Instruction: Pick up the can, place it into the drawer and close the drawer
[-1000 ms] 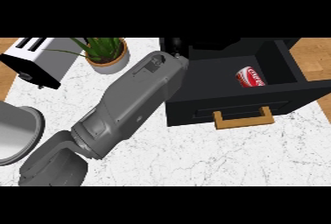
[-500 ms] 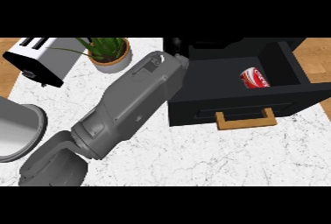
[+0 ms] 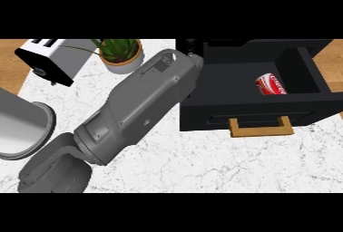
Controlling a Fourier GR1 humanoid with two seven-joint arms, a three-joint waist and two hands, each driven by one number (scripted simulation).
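Head view looks steeply down on one white marbled counter [image 3: 221,158] carrying one black drawer [image 3: 261,115], standing open with a single wooden handle [image 3: 261,127] on its front. One red can [image 3: 270,84] lies tilted inside the drawer, toward its right side, close behind the front wall.

One grey forearm [image 3: 137,108] crosses the middle of the frame from the lower left up to the drawer's left rear corner. It is the left arm. Only a sliver of black hand [image 3: 191,45] shows past the wrist, against the drawer's dark edge; whether its fingers are straight or curled cannot be told, and nothing is seen in it. It is well apart from the can.

Along the counter's back left stand one toaster [image 3: 52,61] and, just beside it, one potted plant [image 3: 120,52]. One grey rounded object shows at the left edge.
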